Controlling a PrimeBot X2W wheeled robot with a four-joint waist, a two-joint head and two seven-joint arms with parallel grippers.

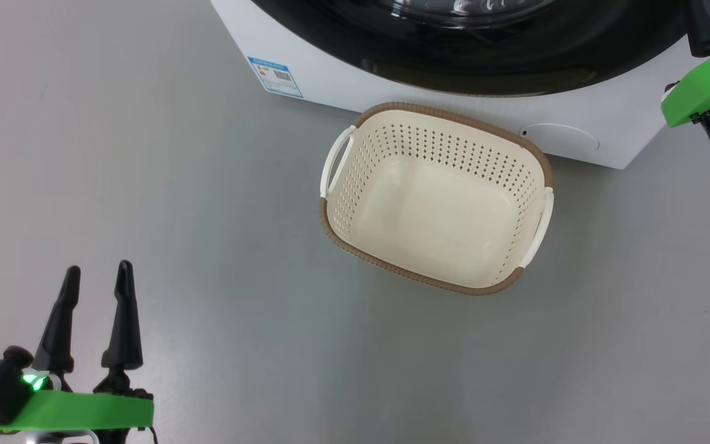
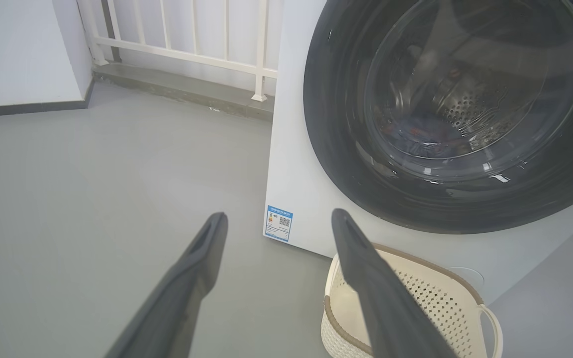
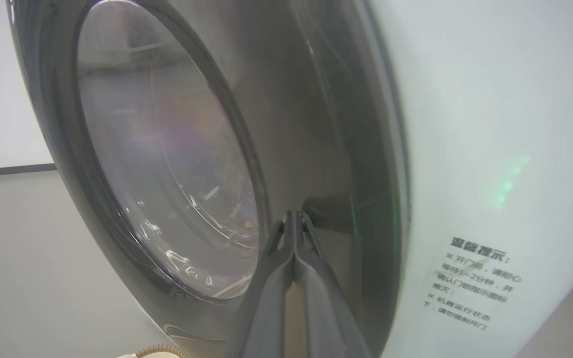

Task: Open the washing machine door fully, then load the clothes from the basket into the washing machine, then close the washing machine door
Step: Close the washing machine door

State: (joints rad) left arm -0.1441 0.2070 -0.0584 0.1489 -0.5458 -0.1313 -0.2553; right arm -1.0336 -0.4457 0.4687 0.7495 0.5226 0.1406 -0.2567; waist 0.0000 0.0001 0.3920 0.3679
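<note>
Two fingers of the right gripper (image 3: 294,215) press together, tips at the black rim of the door (image 3: 316,124). The left gripper (image 1: 99,268) holds its fingers wide apart above the floor (image 1: 145,154). The door lies shut on the washing machine (image 1: 342,74), clothes (image 2: 421,135) behind its glass; the basket (image 1: 429,110) sits just before it.

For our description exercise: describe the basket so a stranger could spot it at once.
Find the big white washing machine with its round black door. On the grey floor before it sits the basket: cream, perforated, empty, the only thing with a brown braided rim.
</note>
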